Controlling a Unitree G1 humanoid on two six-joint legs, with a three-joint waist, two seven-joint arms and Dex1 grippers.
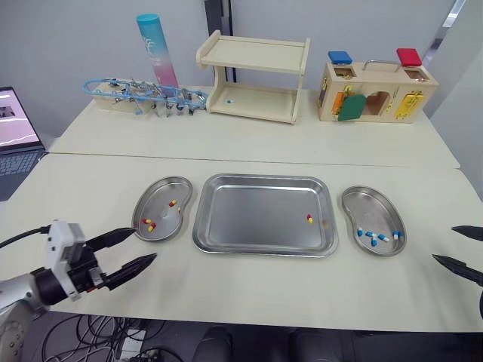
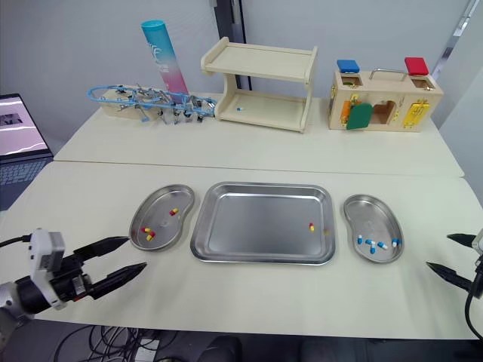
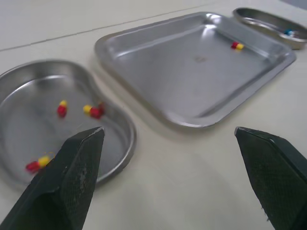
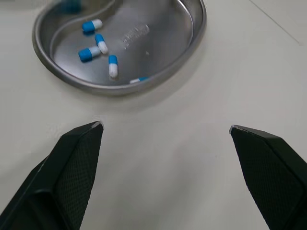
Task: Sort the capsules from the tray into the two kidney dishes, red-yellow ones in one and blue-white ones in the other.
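The steel tray (image 1: pixel 264 241) lies mid-table with one red-yellow capsule (image 1: pixel 309 219) near its right side. The left kidney dish (image 1: pixel 179 185) holds three red-yellow capsules (image 1: pixel 149 225). In the right kidney dish (image 1: pixel 355 197) lie several blue-white capsules (image 1: pixel 373 236). My left gripper (image 1: pixel 136 246) hovers open and empty just in front of the left dish. My right gripper (image 1: pixel 454 245) stands open and empty at the table's right edge, beside the right dish. The left wrist view shows the left dish (image 3: pixel 120 127), the tray (image 3: pixel 158 108) and its capsule (image 3: pixel 237 46).
At the back stand a wooden shelf (image 1: pixel 256 75), a lock-box toy (image 1: pixel 375 92), a blue wire toy (image 1: pixel 143 94) and a tall tube (image 1: pixel 156 49). A laptop (image 1: pixel 16 136) sits off the left edge. A seam (image 1: pixel 249 160) joins two tables.
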